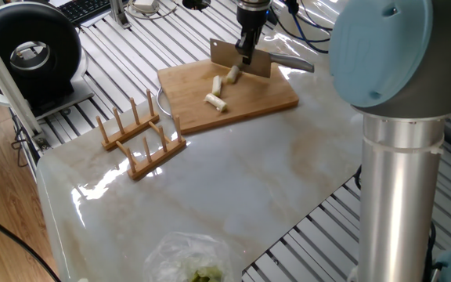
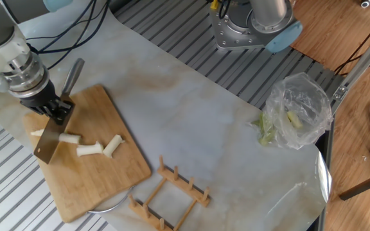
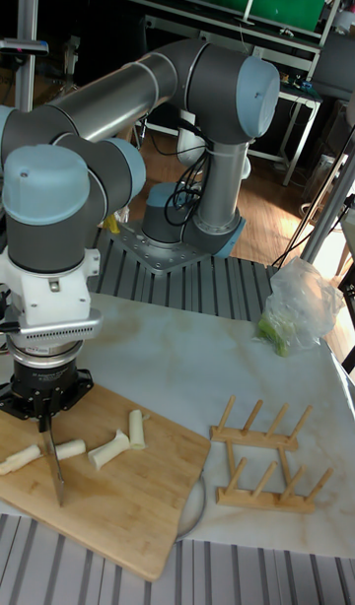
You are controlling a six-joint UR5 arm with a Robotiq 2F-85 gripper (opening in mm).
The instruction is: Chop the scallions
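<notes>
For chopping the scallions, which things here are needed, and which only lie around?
Needed: pale cream scallion pieces; steel cleaver held in the pincer; bamboo cutting board.

Lying around: wooden peg rack; clear plastic bag with green bits; black round device.

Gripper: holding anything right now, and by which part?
Yes. The gripper is shut on the steel cleaver with a metal handle, clamped at the top spine of the blade near where the handle starts. Blade hangs edge-down over the bamboo cutting board.
</notes>
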